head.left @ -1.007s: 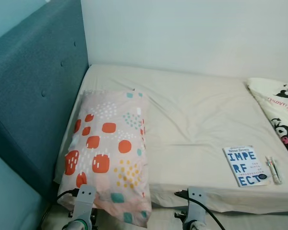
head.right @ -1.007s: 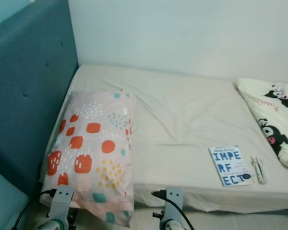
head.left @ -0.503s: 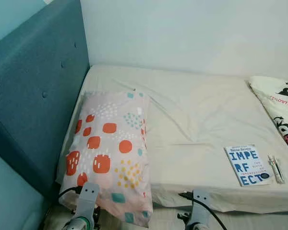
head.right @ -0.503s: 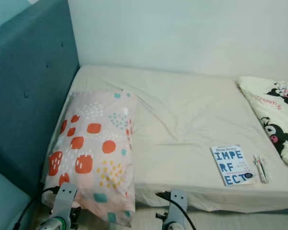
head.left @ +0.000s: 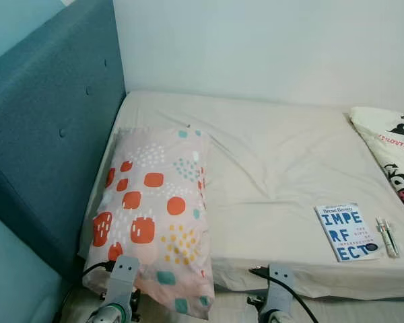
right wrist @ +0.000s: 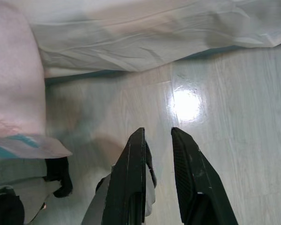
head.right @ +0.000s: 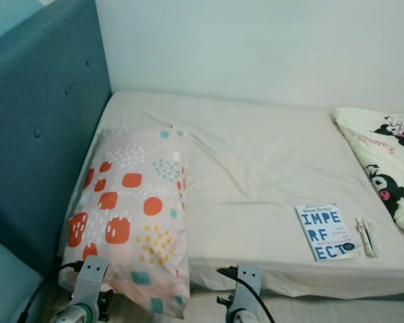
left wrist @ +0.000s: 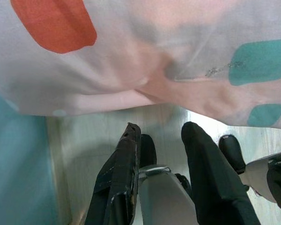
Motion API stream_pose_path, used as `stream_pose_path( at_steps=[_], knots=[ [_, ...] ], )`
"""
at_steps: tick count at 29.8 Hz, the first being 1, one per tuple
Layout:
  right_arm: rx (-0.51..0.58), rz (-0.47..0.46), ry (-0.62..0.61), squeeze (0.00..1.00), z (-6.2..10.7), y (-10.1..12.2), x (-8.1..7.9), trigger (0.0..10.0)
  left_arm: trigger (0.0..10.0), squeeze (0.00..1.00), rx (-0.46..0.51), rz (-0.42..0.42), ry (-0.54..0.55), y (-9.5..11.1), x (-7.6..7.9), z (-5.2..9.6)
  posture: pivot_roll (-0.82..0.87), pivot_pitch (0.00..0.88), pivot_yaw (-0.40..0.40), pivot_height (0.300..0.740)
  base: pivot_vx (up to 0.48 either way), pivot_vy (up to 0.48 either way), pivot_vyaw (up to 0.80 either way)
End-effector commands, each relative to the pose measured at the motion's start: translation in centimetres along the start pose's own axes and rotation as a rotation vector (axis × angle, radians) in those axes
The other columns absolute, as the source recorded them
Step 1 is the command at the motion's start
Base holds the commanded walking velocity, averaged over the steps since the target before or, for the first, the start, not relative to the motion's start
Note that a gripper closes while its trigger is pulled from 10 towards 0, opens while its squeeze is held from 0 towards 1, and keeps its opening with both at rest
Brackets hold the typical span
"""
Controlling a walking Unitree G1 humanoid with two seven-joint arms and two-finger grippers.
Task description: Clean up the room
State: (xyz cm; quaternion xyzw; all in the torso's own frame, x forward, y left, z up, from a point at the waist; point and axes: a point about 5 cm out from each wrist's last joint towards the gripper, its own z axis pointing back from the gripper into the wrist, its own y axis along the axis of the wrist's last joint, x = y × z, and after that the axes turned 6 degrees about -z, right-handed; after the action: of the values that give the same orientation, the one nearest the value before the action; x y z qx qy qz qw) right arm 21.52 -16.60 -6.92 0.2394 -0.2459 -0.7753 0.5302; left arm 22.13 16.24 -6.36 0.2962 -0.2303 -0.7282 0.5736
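Nothing on the bed has shifted since a second ago; only the head camera has drifted slightly. Left gripper [left wrist: 159, 133] and right gripper [right wrist: 158, 136] hang low, fingers slightly parted, empty; risk: overhanging pillow [head.left: 155, 215] slides floorward if brushed; farther off, book [head.left: 345, 231] and pens [head.left: 386, 237] near mattress [head.left: 283, 155] edge.

You have soft matt cloth over most of this: the pillow [head.left: 155, 212] in thin printed fabric, the sheet [head.left: 283, 168] creased and dull, the blanket [head.left: 394, 151] fleecy-looking. The headboard [head.left: 47, 128] is woven upholstery, tufted with buttons. The book [head.left: 347, 232] has a smooth paper cover with a slight sheen. The floor [right wrist: 225, 112] is glossy and mirrors a lamp. The wall [head.left: 269, 47] is flat matt paint. Both arms show brushed silver metal, their fingers [right wrist: 187, 173] matt black plastic.
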Motion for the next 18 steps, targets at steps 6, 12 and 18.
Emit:
stream_pose_path(
  at_steps=[6, 12, 18],
  knots=[
    [-0.007, -0.004, -0.002, 0.0, 0.02, -0.16, 0.06, 10.0, 10.0, 0.0, -0.018, 0.003, -0.001, -0.46, 0.04, 0.09, 0.1, 0.011, -0.012, 0.74, 0.0, 0.0, 0.0],
    [-0.009, 0.004, 0.001, 0.0, 0.02, -0.16, 0.03, 10.0, 10.0, 0.0, -0.021, 0.005, 0.004, -0.63, -0.01, 0.14, 0.11, 0.01, -0.018, 0.74, 0.0, 0.0, 0.0],
    [-0.011, 0.004, 0.005, 0.0, 0.05, -0.3, -0.12, 10.0, 10.0, 0.0, -0.021, 0.0, 0.006, -0.77, -0.17, 0.18, 0.11, 0.003, -0.021, 0.74, 0.0, 0.0, 0.0]
  ],
)
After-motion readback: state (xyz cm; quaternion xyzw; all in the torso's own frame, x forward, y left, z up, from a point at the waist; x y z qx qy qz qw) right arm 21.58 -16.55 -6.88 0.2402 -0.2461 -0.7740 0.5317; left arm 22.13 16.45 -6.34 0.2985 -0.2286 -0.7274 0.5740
